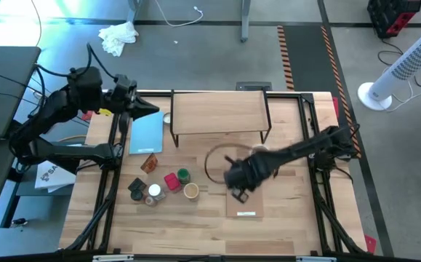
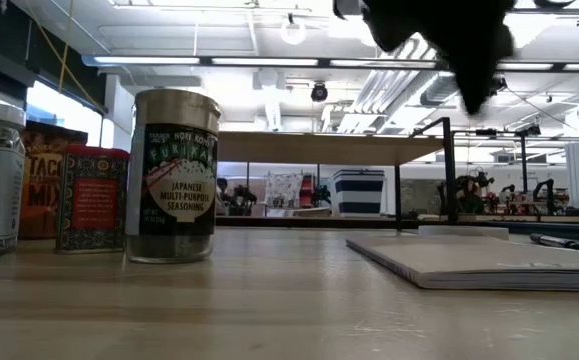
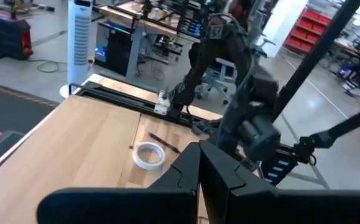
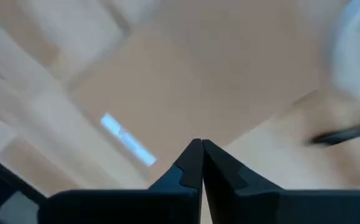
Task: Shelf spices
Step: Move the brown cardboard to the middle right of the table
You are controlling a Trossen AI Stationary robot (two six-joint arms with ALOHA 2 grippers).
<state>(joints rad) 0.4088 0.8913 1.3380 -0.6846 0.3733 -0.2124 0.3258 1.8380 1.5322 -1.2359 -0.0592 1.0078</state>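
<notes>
The spices stand in a cluster on the table left of the middle: green, red, tan, white and dark tops. In the low view a dark seasoning jar and a red tin stand upright. The shelf stands on its black wire end frames at the far middle. My right gripper is shut, points down above a thin pale board right of the jars, and holds nothing. My left gripper is shut, raised near the shelf's left end.
A light-blue pad lies left of the shelf, with an orange-brown packet in front of it. A dark cable loop hangs from my right arm in front of the shelf. A white tape ring and a pen lie on the right half.
</notes>
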